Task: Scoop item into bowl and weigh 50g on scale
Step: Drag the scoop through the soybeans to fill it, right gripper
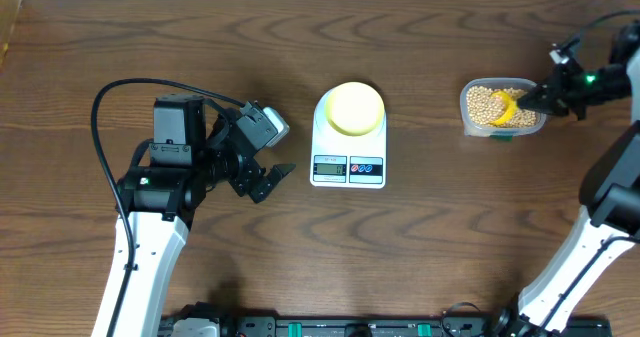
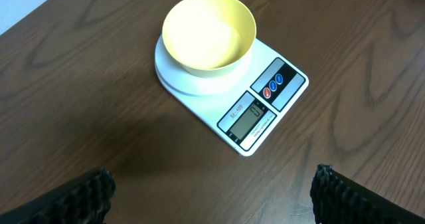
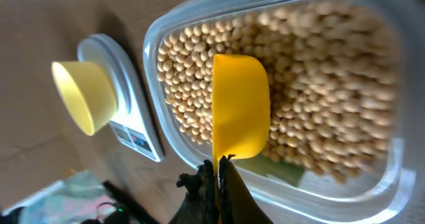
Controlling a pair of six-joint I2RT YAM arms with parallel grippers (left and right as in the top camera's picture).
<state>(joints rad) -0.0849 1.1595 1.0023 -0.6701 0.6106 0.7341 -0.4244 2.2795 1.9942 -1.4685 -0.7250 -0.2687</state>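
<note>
The pale yellow bowl [image 1: 355, 108] sits empty on the white scale [image 1: 348, 165] at the table's middle; both show in the left wrist view, bowl [image 2: 208, 32] on scale [image 2: 265, 104]. Tan beans [image 1: 486, 104] fill a clear container [image 1: 470, 124] at the right. My right gripper [image 1: 540, 99] is shut on the handle of a bright yellow scoop [image 3: 239, 108], whose cup lies among the beans [image 3: 319, 98]. My left gripper [image 1: 270, 177] is open and empty, left of the scale.
The clear container's rim [image 3: 159, 34] stands right of the scale [image 3: 126, 117] and the bowl [image 3: 83, 94]. Black cables loop behind the left arm [image 1: 100, 107]. A black rail runs along the table's front edge [image 1: 330, 327].
</note>
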